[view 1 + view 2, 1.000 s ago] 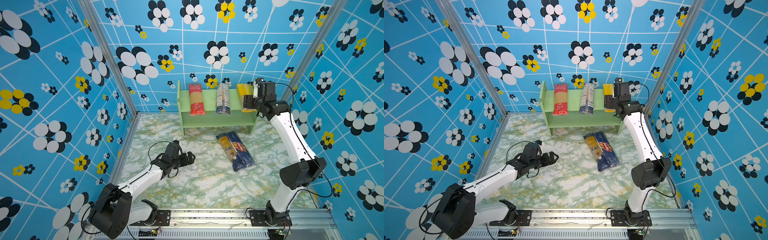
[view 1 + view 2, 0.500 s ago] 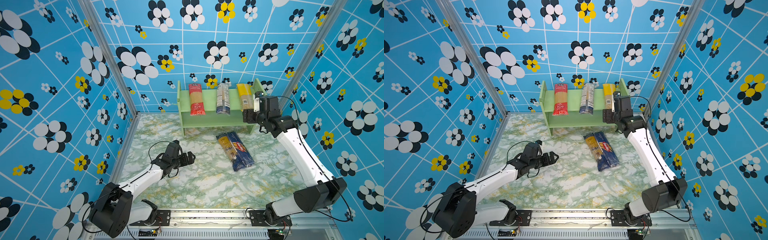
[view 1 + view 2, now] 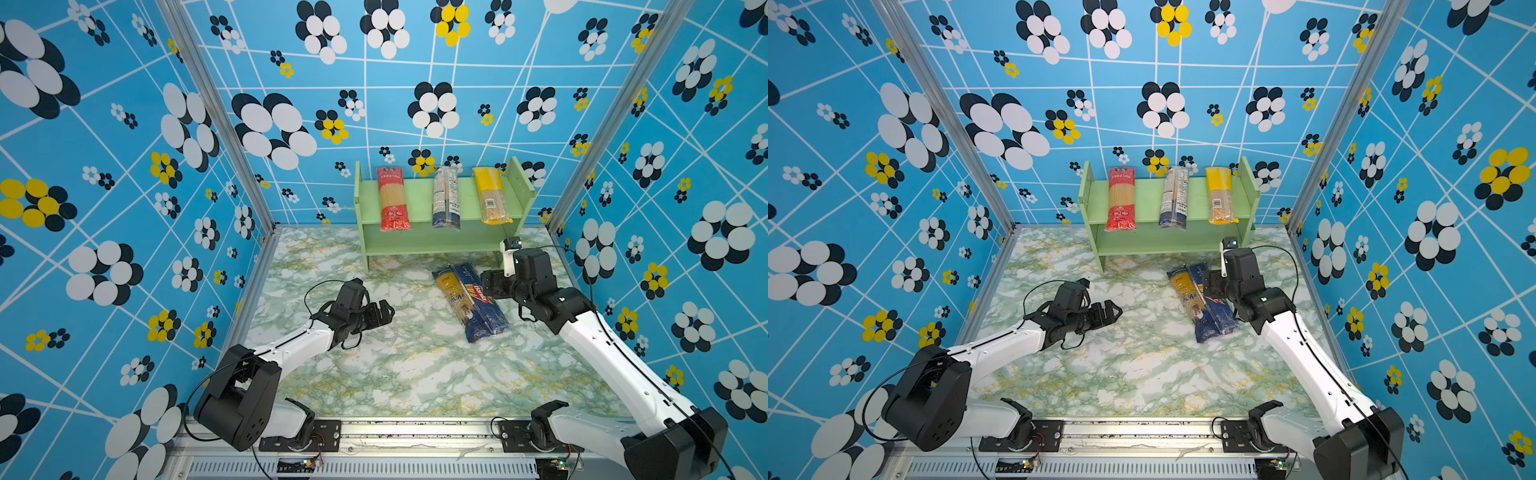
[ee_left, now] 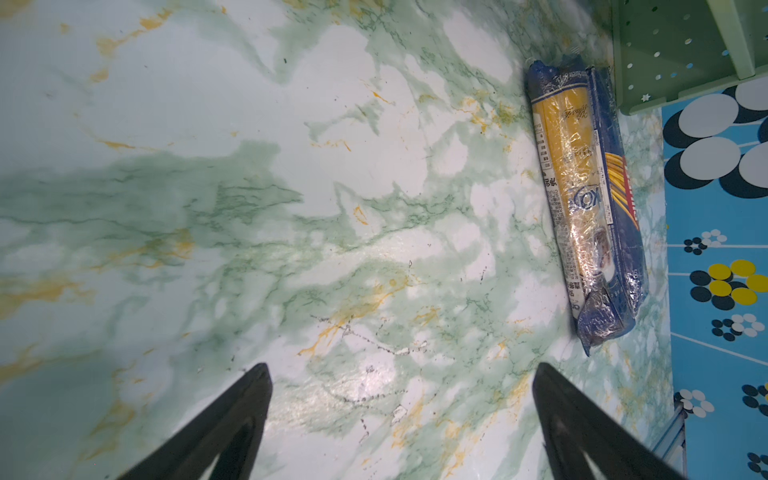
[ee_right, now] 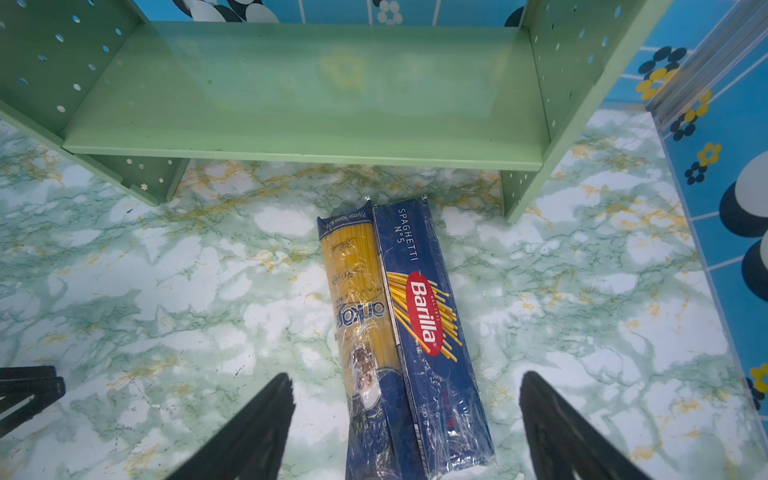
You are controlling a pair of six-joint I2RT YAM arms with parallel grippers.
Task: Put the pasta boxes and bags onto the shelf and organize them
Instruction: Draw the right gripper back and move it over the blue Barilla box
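Most of the tabletop's far edge is taken by the shelf, whose top tier carries the red-ended bag, clear bag and yellow-topped bag. Near it, right of centre, the blue-ended bag and Barilla box lie touching. The box looks stiff and light, best pinched across its middle; the bag seems slippery, brittle inside. The right gripper, spread wide, hovers over them, down from the shelf's right end; the left gripper, also spread, has not moved.

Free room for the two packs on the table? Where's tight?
Lower tier of the shelf: bare, side panel to side panel. Top tier: gaps between red-ended bag, clear bag, yellow-topped bag. Crowded near its right leg: blue-ended bag and Barilla box touching, right pincer open above them.
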